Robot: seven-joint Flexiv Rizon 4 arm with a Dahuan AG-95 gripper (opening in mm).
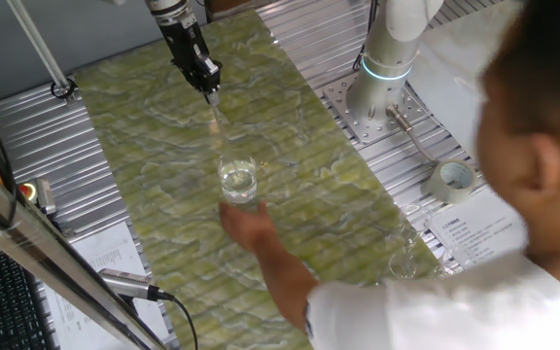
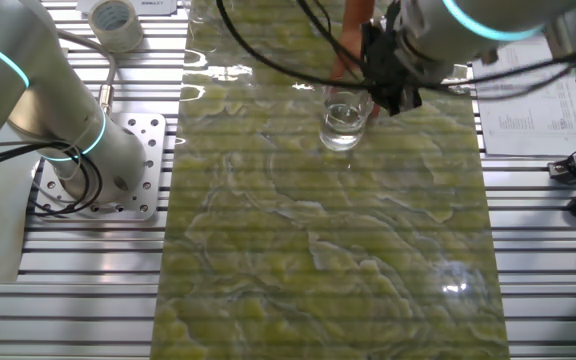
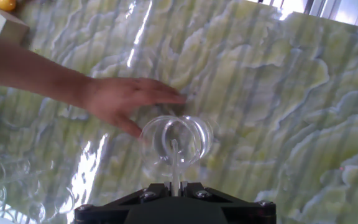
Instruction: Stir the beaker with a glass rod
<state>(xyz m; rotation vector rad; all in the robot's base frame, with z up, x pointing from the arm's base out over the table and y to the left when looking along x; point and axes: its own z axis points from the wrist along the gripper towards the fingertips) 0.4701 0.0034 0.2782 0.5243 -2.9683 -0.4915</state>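
The beaker (image 1: 238,182) is a short clear glass with liquid, standing mid-mat; it also shows in the other fixed view (image 2: 345,119) and the hand view (image 3: 175,141). My gripper (image 1: 210,89) hangs above and behind it, shut on the glass rod (image 1: 217,114), a thin clear stick pointing down toward the beaker. In the hand view the rod (image 3: 176,165) runs from between my fingers (image 3: 176,186) toward the beaker's rim; its tip seems above the opening. A person's hand (image 3: 120,102) touches the beaker's side.
The green marbled mat (image 1: 163,146) covers the ribbed metal table. My arm's base (image 1: 382,83) stands at the mat's edge. A tape roll (image 1: 452,179) and several small glass vessels (image 1: 406,255) lie beside the person. Papers lie at both table sides.
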